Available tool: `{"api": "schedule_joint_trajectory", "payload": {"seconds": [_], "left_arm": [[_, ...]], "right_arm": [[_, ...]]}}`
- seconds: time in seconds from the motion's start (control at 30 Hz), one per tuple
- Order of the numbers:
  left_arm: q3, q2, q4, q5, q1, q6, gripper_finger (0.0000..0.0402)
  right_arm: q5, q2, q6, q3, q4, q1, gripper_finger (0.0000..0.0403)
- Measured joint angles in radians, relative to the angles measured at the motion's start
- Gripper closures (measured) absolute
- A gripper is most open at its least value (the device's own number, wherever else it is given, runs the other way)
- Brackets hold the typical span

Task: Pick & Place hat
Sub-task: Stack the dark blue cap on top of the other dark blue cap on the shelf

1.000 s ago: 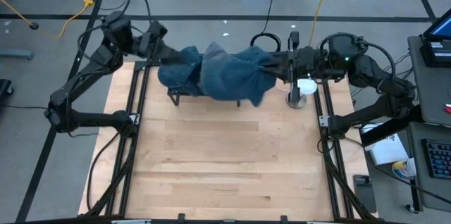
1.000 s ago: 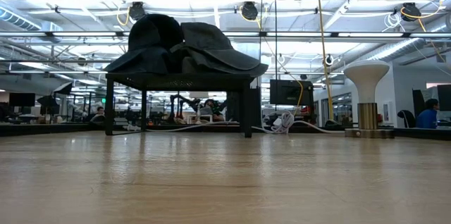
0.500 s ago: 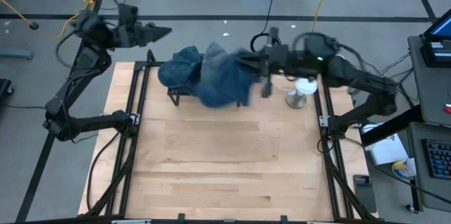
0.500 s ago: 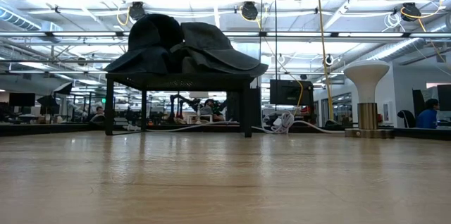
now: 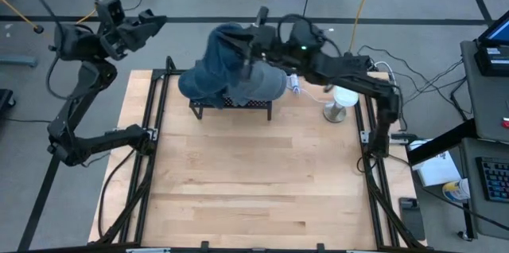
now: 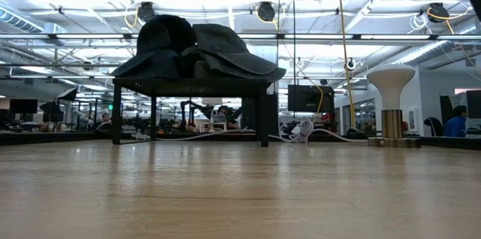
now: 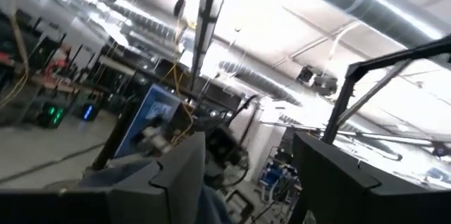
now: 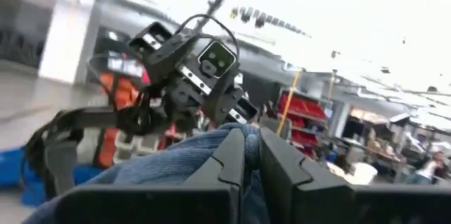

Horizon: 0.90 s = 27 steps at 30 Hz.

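Blue denim hats (image 5: 199, 86) are piled on a low black stand (image 5: 238, 107) at the table's far side; the low view shows them dark (image 6: 195, 47). My right gripper (image 5: 242, 46) reaches over the stand from the right and is shut on one blue hat (image 5: 231, 66); its shut fingers also show in the right wrist view (image 8: 252, 139). My left gripper (image 5: 157, 22) is open, raised beyond the table's far-left corner, clear of the hats, with its spread fingers seen in its wrist view (image 7: 246, 171). A white mushroom-shaped hat stand (image 5: 342, 102) is on the right. My right gripper pinches a bunched fold of the hat's blue denim (image 8: 211, 157) between its two fingers, reaching in from the table's right. The held part is drawn up above the pile; the rest of the cloth (image 5: 262, 86) hangs in the air, clear above the hats on the stand.
The white hat stand shows in the low view too (image 6: 391, 81), on its round base near the far-right edge. Black rails (image 5: 155, 142) run along both table sides. Bare wood (image 5: 254, 181) fills the near half of the table. Cables lie on the floor beyond.
My right gripper has swung from the right of the stand toward the left and far side and risen, dragging the stretched blue hat with it; the cloth is now bunched and pulled up over the stand. My left gripper has drawn back from the hats, up and toward the far-left corner.
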Motion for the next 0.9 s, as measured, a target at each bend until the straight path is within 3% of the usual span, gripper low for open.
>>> {"api": "schedule_joint_trajectory", "payload": {"seconds": [0.57,0.9], "left_arm": [[0.0,0.0,0.067,0.036,0.0,-0.002,0.0183],[0.0,0.011,0.061,0.055,-0.004,0.009,0.0183]], "right_arm": [[-0.015,0.339,0.102,0.021,0.531,-0.065,0.0387],[-0.016,0.454,0.15,0.021,0.577,-0.102,0.0387]]}}
